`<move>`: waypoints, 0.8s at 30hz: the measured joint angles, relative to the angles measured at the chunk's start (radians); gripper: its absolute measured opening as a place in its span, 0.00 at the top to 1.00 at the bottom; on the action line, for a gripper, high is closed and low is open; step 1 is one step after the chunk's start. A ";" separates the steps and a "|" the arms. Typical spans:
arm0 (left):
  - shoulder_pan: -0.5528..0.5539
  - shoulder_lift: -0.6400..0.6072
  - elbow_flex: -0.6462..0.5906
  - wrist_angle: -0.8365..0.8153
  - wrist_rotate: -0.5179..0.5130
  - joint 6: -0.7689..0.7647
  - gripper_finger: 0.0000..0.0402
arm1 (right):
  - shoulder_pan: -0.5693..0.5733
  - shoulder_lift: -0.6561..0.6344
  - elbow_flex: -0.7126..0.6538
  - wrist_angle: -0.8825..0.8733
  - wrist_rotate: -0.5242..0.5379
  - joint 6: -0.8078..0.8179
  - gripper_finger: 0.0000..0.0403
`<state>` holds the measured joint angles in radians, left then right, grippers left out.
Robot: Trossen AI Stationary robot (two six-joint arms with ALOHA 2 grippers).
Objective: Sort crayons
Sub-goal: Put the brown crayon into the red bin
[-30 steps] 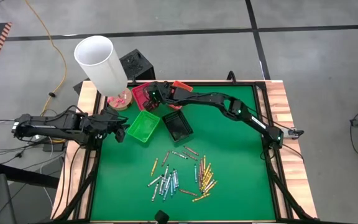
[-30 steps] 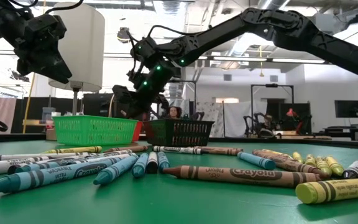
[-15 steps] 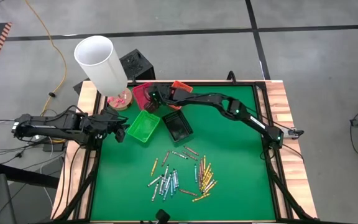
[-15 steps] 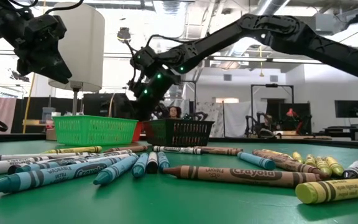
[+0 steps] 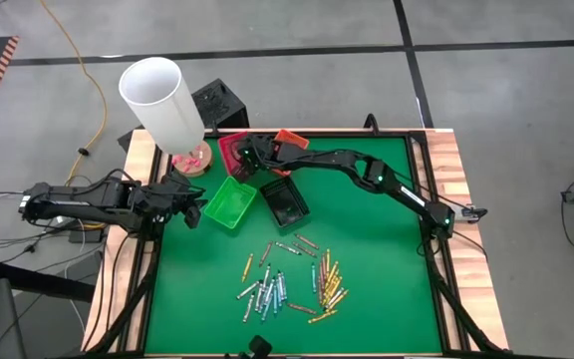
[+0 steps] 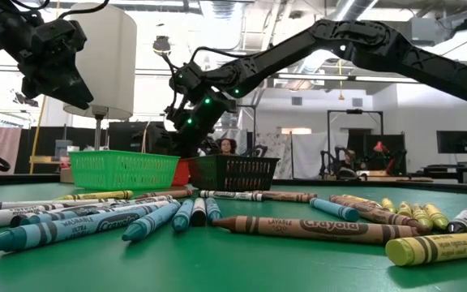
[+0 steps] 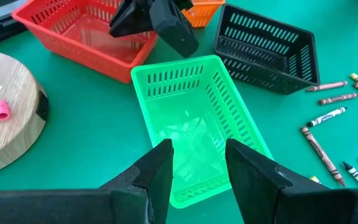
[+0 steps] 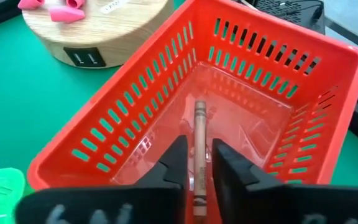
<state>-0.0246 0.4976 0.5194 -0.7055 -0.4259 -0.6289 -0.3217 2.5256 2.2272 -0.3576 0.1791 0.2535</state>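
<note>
High view, from left to right: the left arm reaches in over the table's left edge, and the left gripper (image 5: pixel 189 209) hovers just beside the green tray (image 5: pixel 230 202). In the left wrist view its fingers (image 7: pixel 157 171) stand apart over that tray's near end, with nothing between them.

Beyond it, at the table's far-left corner, stands a white cylinder (image 5: pixel 160 100) on a round wooden base (image 5: pixel 193 158) that carries small pink pieces. Next comes the red tray (image 5: pixel 229 152), with the orange tray (image 5: pixel 289 139) further right and the black tray (image 5: pixel 287 202) nearer the table's middle.

The right arm stretches from the right edge across to the red tray, where the right gripper (image 5: pixel 245 160) hangs over it. In the right wrist view a brown crayon (image 8: pixel 199 146) shows between its fingers (image 8: pixel 174 163). The crayon's long axis runs straight away from the wrist toward the tray's far wall. The fingers stand slightly parted at either side of it. Whether they press on it I cannot tell, nor whether it already lies on the tray's floor.

Loose crayons (image 5: pixel 292 277) lie scattered on the green table (image 5: pixel 387 269) toward its near edge. The blue and white ones sit left and the yellow ones right. Most point roughly along the near-far direction, and a few brown ones lie crosswise.
</note>
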 joint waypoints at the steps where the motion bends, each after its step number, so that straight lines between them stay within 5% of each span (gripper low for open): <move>1: 0.000 0.000 0.000 0.000 0.000 0.000 0.66 | 0.000 0.000 0.000 0.002 0.000 0.000 0.80; 10: 0.000 0.000 0.000 -0.001 0.000 -0.001 0.66 | 0.001 -0.070 0.048 -0.095 0.002 -0.091 0.75; 24: 0.000 0.000 0.000 -0.002 0.001 -0.007 0.66 | 0.117 -0.484 0.119 -0.846 0.045 -0.243 0.75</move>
<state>-0.0247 0.4975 0.5190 -0.7074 -0.4248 -0.6363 -0.2049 2.0413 2.3465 -1.2039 0.2239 0.0104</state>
